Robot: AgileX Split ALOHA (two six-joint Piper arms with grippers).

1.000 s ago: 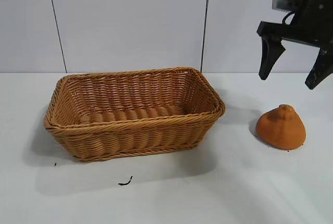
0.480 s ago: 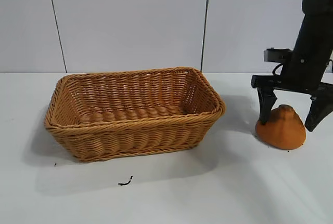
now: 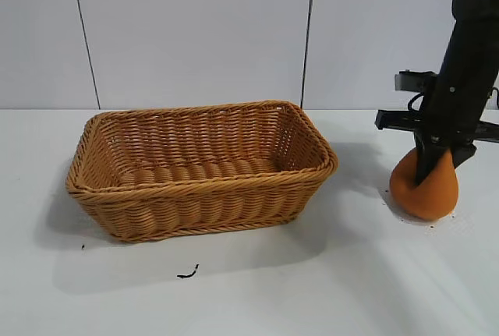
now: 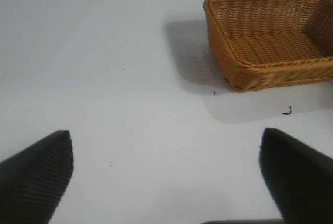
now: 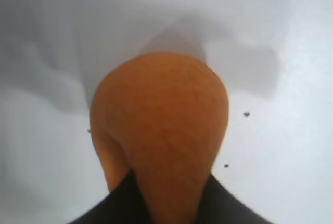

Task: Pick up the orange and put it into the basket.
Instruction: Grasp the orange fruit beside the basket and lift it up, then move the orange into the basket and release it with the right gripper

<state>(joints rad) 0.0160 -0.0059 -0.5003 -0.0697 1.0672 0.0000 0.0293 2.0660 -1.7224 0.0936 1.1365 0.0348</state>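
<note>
While the right tool (image 3: 433,166) points almost straight down at the right side of the exterior view, its dark fingers are clenched on the narrow upper part of the orange (image 3: 425,189), pinching it from both sides. The fruit's broad rounded base hangs lowest, at or just above the white counter (image 3: 257,289); whether it touches the surface I cannot tell. From the right wrist view the orange (image 5: 161,125) fills the middle of the picture, its narrow end tucked between the two black fingers (image 5: 112,206), with its shadow and a few small dark specks on the counter beyond it.

The basket (image 3: 199,196) stands to the left of the fruit, well apart from it (a light brown woven rectangle with sloping sides and a braided rim), and nothing lies inside it. A small dark curled scrap (image 3: 187,274) lies on the counter just in front of the basket, with a tiny speck farther left.

The left tool (image 4: 166,177) is parked off to the basket's far side, its two fingers spread wide and gripping nothing; in the left wrist view the basket (image 4: 270,73) and the dark scrap (image 4: 286,112) show farther off over bare counter.
</note>
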